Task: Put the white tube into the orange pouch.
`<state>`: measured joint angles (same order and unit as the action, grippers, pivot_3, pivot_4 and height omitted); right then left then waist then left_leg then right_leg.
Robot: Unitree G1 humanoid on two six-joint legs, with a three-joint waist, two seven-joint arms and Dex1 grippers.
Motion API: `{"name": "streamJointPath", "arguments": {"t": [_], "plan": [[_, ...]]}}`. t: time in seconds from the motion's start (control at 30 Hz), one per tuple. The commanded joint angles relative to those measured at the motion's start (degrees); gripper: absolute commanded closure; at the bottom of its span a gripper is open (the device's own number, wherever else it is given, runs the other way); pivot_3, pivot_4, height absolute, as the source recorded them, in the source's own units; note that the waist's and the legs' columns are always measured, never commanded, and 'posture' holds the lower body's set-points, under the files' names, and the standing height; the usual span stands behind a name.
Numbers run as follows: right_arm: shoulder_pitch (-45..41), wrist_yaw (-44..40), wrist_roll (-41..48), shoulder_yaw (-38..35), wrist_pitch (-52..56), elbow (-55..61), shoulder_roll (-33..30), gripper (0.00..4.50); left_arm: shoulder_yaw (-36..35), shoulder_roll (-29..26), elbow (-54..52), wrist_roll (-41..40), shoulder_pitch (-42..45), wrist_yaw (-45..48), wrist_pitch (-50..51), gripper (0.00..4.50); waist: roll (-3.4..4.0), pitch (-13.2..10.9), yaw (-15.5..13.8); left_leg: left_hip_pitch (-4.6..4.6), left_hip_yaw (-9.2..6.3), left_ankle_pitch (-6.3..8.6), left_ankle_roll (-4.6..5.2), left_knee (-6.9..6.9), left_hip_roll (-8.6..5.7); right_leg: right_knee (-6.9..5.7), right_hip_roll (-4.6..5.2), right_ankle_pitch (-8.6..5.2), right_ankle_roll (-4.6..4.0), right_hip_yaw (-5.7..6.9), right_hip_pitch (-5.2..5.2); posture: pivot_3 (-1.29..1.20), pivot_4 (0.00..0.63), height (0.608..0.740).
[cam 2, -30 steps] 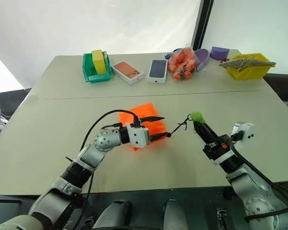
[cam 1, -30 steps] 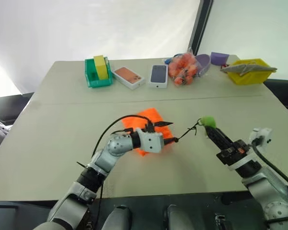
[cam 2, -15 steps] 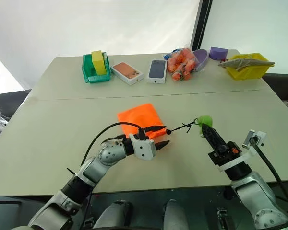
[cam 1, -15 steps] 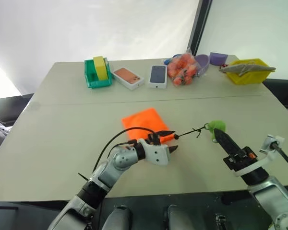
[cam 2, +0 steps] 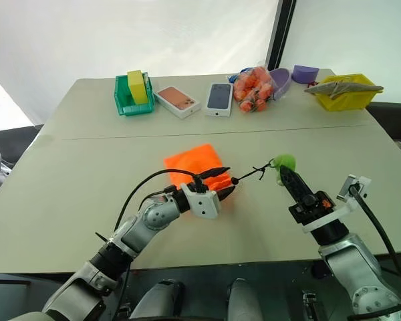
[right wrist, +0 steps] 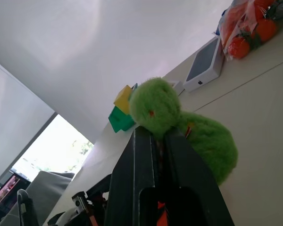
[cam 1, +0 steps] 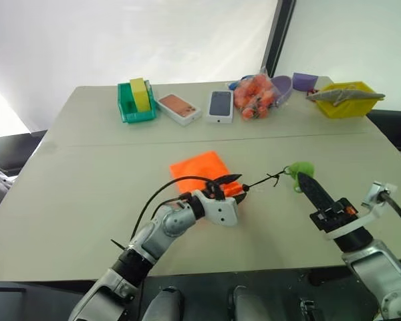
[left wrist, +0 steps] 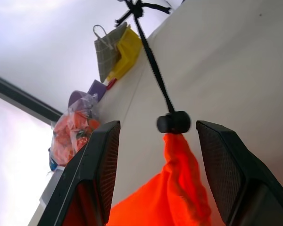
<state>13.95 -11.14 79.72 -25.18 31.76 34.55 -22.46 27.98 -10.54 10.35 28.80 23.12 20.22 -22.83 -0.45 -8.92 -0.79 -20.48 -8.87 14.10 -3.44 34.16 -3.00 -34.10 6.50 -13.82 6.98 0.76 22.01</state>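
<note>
Two grippers over the table (cam 1: 73,194) — left gripper (cam 2: 222,185) sits at the near corner of the orange pouch (cam 2: 194,162), its fingers spread, with the gathered orange fabric and the black cord stopper (left wrist: 174,122) lying between them; contact with the fabric cannot be judged. Right gripper (cam 1: 301,179) has its fingers pressed together, pinching the green fuzzy ball (cam 1: 298,170) at the cord's far end. Black cord (cam 1: 260,180) runs taut from the stopper to the ball. Pouch lies flat mid-table apart from the raised corner. White tube: not located in these views. Along the far edge — green bin (cam 1: 135,101), two phone boxes (cam 1: 179,107), clear bag of orange items (cam 1: 255,93), yellow bin (cam 1: 347,99)
</note>
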Motion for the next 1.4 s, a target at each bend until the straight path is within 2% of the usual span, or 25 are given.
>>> {"name": "streamJointPath", "arguments": {"t": [0.03, 0.5, 1.03, 1.13, 1.23, 1.27, 1.4], "plan": [[-0.92, 0.19, 1.49, -0.37, -1.15, 1.92, -0.52, 4.50, 1.48, 0.87, 0.11, 0.69, 1.05, -0.98, -1.37, 1.78, 0.00, 0.00, 0.00, 0.00, 0.00, 0.00, 0.00, 0.00, 0.00, 0.00, 0.00, -0.01, -0.01, 0.00, 0.00, 0.00, 0.150, 0.740], [-1.06, 1.72, 2.33, -0.20, -1.05, 3.25, -1.18, 4.50, 3.51, 2.92, 4.57, 9.30, 3.97, -11.81, -1.12, 1.78, -0.01, -0.01, 0.00, -0.02, 0.01, 0.01, 0.01, -0.01, 0.00, 0.02, 0.00, 0.00, 0.04, 0.00, 0.03, 0.00, 0.150, 0.740], [-0.87, 0.26, 2.13, -0.53, -1.00, 1.99, -2.19, 4.50, 3.21, 4.56, 6.45, 7.93, 4.04, -13.12, -0.59, 1.78, -0.04, -0.02, 0.01, -0.07, 0.04, 0.02, 0.01, -0.01, 0.00, 0.03, 0.00, -0.05, -0.05, 0.01, 0.08, 0.00, 0.150, 0.740], [-0.84, -0.31, 1.78, -0.41, -0.99, 1.65, -2.11, 4.50, 3.05, 4.58, 6.28, 7.49, 3.95, -12.91, -0.58, 2.62, -0.04, -0.03, 0.00, -0.08, 0.05, 0.02, 0.01, -0.01, 0.00, 0.04, 0.00, -0.05, -0.05, 0.01, 0.09, 0.00, 0.150, 0.740], [-0.68, -0.85, 1.43, -0.30, -0.99, 1.39, -1.97, 4.50, 3.08, 4.52, 6.34, 7.16, 4.06, -12.83, -0.53, 4.11, -0.05, -0.03, 0.00, -0.09, 0.05, 0.02, 0.01, -0.01, 0.00, 0.04, 0.00, -0.05, -0.05, 0.01, 0.11, 0.00, 0.150, 0.740], [-0.60, -1.00, 1.34, -0.29, -1.00, 1.34, -1.92, 4.50, 3.12, 4.48, 6.35, 7.12, 4.10, -12.84, -0.48, 4.25, -0.05, -0.03, 0.00, -0.11, 0.05, 0.02, 0.01, -0.01, 0.00, 0.04, 0.00, -0.05, -0.05, 0.01, 0.13, 0.00, 0.150, 0.740], [-0.44, -1.54, 1.00, -0.42, -1.18, 1.16, -1.72, 4.50, 2.88, 4.36, 6.47, 7.22, 4.35, -13.06, 0.02, 4.25, -0.05, -0.03, 0.01, -0.13, 0.06, 0.02, 0.01, -0.01, 0.00, 0.05, 0.00, -0.05, -0.05, 0.01, 0.16, 0.00, 0.150, 0.740]]}}
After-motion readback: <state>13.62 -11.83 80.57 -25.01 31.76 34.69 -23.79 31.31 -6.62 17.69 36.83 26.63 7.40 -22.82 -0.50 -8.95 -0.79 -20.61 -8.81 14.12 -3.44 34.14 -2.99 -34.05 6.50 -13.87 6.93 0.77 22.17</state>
